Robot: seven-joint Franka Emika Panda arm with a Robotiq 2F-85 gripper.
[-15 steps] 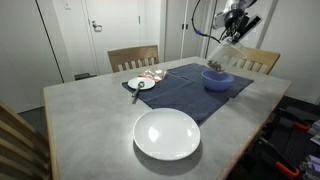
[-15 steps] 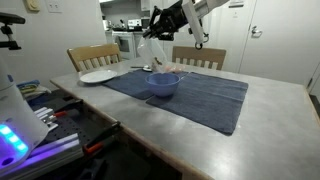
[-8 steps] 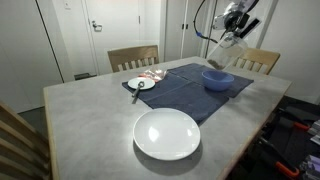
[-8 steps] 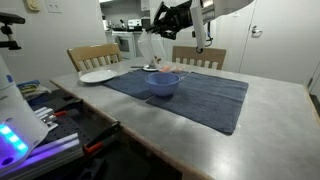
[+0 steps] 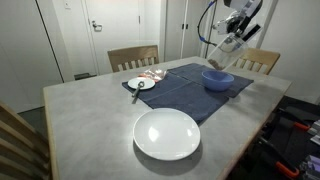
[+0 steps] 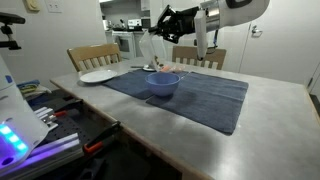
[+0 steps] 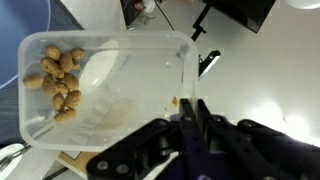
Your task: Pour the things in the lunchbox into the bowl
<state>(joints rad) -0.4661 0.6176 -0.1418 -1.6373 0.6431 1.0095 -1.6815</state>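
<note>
A robot arm reaches in over a grey table (image 5: 90,120) and holds a clear plastic lunchbox (image 7: 120,90) in the air. In the wrist view the gripper (image 7: 194,108) comes up from the bottom edge, its two dark fingers pressed together on the rim of one short wall of the box, pinching it. The lunchbox is rectangular with rounded corners and low walls. Its long axis runs across that view, away from the gripper toward the left. A cluster of small tan-brown pieces (image 7: 58,78) lies heaped at the far short end — the end opposite the grip — while the rest of the floor of the box is bare apart from a crumb or two near the fingers. In an exterior view the lunchbox (image 5: 222,50) hangs from the gripper steeply tilted, its long axis slanting down, the lower free end pointing toward a round blue bowl (image 5: 217,82). The box is above the bowl and apart from it, not touching. The bowl stands on a dark blue cloth (image 5: 185,95) spread over the far part of the table. Also on the table are a large white plate (image 5: 167,134), on bare tabletop nearer the camera, and a small white dish (image 5: 146,85) at the cloth's edge, well apart from the bowl. Two wooden chairs (image 5: 133,57) stand at the far side — the second (image 5: 258,60) is behind the bowl.
</note>
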